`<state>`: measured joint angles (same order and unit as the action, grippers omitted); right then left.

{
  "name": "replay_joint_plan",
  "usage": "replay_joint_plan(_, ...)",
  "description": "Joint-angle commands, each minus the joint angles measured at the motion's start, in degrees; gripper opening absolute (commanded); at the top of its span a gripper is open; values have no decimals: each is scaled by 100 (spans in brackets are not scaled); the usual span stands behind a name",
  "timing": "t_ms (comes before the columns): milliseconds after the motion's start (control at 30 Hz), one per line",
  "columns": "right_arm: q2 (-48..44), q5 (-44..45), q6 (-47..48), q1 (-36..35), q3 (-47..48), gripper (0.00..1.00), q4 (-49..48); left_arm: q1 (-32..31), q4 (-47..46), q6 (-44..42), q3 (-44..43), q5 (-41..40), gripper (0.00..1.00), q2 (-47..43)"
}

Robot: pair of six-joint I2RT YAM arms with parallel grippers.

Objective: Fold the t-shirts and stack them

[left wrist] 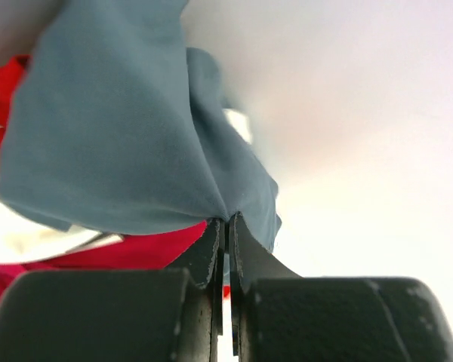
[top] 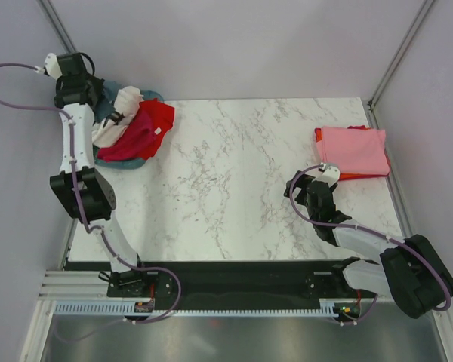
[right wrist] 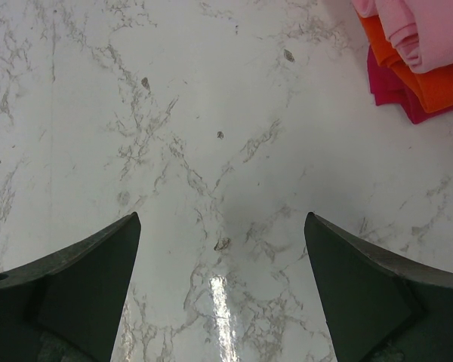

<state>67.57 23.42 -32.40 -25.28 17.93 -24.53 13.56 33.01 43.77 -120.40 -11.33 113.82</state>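
Observation:
At the table's back left, a heap of unfolded t-shirts lies on the marble: white, red and magenta. My left gripper is shut on a bunched fold of the slate blue-grey t-shirt, which hangs draped over the red t-shirt. At the back right sits a folded stack with a pink t-shirt on top, an orange-red one under it and a magenta one at the bottom. My right gripper hangs open over bare marble, left of that stack.
The white marble table lies between the heap and the stack. Grey walls close in at the back and on both sides. The left arm's elbow stands over the table's left edge.

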Motion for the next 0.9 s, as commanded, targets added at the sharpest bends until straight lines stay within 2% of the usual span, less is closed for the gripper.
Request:
replay_joint_plan(0, -77, 40, -56, -12, 175, 98, -95, 32, -243, 553, 191, 595, 2, -1359)
replay_joint_plan(167, -165, 22, -47, -12, 167, 98, -78, -73, -339, 1098, 780, 1606, 2, -2459)
replay_joint_plan(367, -192, 66, -47, -12, 158, 98, -52, -836, -803, 1002, 667, 1327, 2, -3715)
replay_joint_plan(467, -235, 101, -38, -21, 149, 98, -43, -1250, -1138, 1396, 676, 1816, 2, -4007)
replay_joint_plan(567, -288, 163, -29, -21, 167, 98, 1, -1873, -1332, 1784, 807, 2143, 2, -4061)
replay_joint_plan(733, -394, 321, -38, -12, 140, 98, 98, -3525, -2009, 1951, 1781, 2030, 2, -4149)
replay_joint_plan(800, -490, 470, -64, -12, 132, 98, 186, -4156, -2255, 2056, 2150, 2065, 2, -4044)
replay_joint_plan(867, -613, 549, -73, -21, 88, 98, 212, -4527, -2431, 2180, 2179, 2170, 2, -3754)
